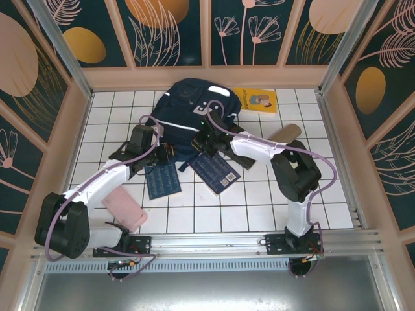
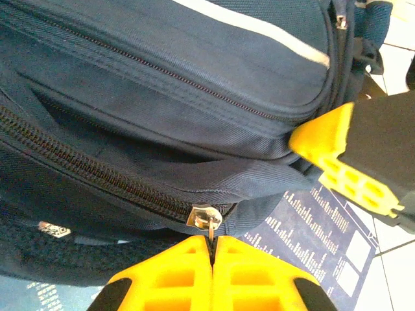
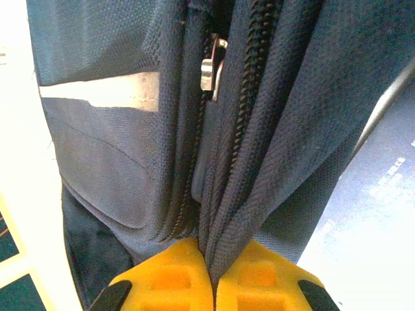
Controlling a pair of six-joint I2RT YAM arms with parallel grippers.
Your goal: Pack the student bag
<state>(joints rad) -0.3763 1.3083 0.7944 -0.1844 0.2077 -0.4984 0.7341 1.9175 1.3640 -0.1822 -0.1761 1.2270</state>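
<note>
Navy student bag [image 1: 194, 103], zipper pull [image 2: 206, 218] pinched in left pincer [image 2: 212, 245], fabric edge [image 3: 259, 162] pinched in right pincer [image 3: 211, 249]

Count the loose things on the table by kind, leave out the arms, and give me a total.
student bag: 1
blue books: 2
yellow book: 1
pink case: 1
tan cylinder: 1
dark book: 1
Total: 7

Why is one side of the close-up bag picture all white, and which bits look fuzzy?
Right wrist view: the background left of the large navy-blue fabric backpack is blown out to white, and the yellow right gripper, close to the lens, looks soft. Left wrist view: the silver zipper pull is crisp, but the white tiles at top right glare. Top view: evenly lit and sharp.
</note>
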